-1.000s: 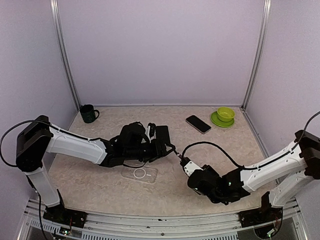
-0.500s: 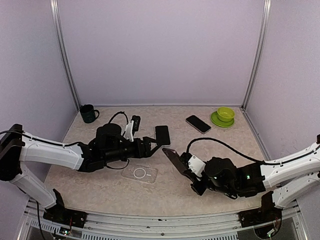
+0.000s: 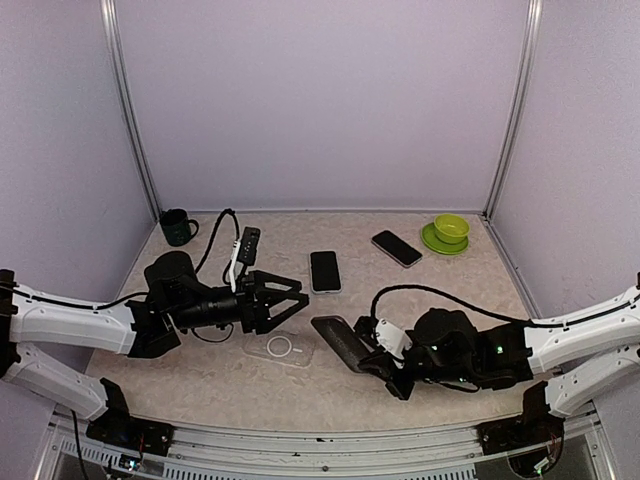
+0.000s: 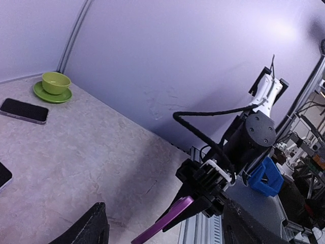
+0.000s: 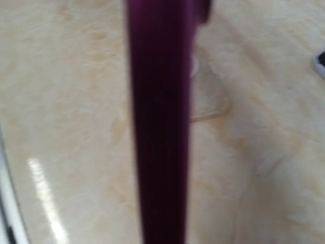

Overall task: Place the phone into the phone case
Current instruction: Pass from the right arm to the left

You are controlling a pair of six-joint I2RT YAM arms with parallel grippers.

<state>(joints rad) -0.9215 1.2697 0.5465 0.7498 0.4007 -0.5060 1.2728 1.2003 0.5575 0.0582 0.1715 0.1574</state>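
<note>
A clear phone case (image 3: pixel 280 347) lies flat on the table near the front. My right gripper (image 3: pixel 366 350) is shut on a dark purple phone (image 3: pixel 338 343), held tilted just right of the case. The left wrist view shows this phone (image 4: pixel 163 220) in the right gripper (image 4: pixel 203 201). In the right wrist view the phone (image 5: pixel 160 127) is edge-on and blurred, with the case (image 5: pixel 209 96) behind it. My left gripper (image 3: pixel 287 299) is open and empty, hovering well above and behind the case. Its fingertips (image 4: pixel 94 227) sit at the bottom of the left wrist view.
A black phone (image 3: pixel 324 271) lies on the table behind the case. Another phone (image 3: pixel 397 248) lies farther back right, next to a green bowl on a plate (image 3: pixel 450 232). A dark mug (image 3: pixel 178 227) stands at the back left corner.
My left gripper let go of the purple phone, left it in my right gripper and drew back to the left, open. My right gripper brought the purple phone to the left, near the case.
</note>
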